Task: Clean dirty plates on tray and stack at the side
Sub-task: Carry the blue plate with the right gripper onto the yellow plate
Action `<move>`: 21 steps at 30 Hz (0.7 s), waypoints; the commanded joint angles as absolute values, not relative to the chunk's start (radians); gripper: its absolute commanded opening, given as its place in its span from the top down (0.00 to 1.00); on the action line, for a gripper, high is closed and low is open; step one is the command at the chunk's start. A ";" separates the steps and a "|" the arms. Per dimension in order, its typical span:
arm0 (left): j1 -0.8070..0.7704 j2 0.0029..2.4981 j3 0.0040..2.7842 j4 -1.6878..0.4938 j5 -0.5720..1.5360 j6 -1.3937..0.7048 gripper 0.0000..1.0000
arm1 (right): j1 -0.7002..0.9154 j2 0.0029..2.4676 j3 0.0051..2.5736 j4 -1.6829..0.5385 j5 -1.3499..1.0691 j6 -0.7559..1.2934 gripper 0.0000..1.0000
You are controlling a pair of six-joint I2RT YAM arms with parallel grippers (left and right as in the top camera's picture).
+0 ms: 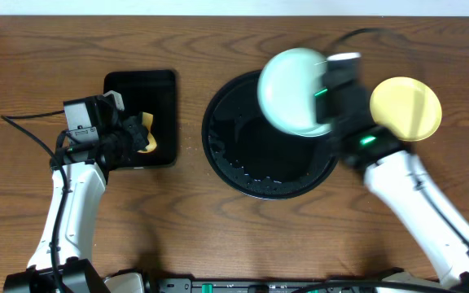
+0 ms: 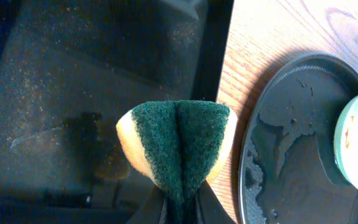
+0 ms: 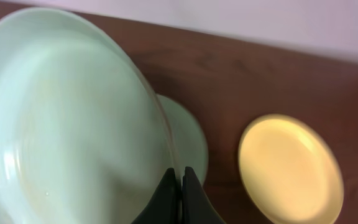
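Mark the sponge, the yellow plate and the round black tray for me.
sponge [image 2: 179, 146], left wrist view, on its green scouring face.
yellow plate [image 1: 405, 108], overhead view, on the middle of its dish.
round black tray [image 1: 247, 159], overhead view, on its bare wet floor.

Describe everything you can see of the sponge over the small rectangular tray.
The sponge is yellow foam with a dark green scouring face. The left pincer is shut on it, pinching it so it folds down the middle, green side bulging toward the wrist camera. It sits above the rectangular black tray; whether it touches that tray is unclear.
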State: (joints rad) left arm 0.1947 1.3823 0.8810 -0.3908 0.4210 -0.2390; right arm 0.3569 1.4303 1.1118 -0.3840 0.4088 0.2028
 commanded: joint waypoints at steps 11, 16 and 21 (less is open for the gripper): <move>0.198 1.386 0.888 -0.392 0.434 -0.233 0.91 | -0.377 1.546 1.127 -0.345 -0.083 0.329 0.99; 0.198 1.386 0.888 -0.393 0.434 -0.233 0.91 | -0.435 1.658 1.127 -0.286 -0.084 0.329 0.99; 0.198 1.386 0.888 -0.403 0.434 -0.229 0.91 | -0.455 1.730 1.127 -0.235 -0.088 0.329 0.99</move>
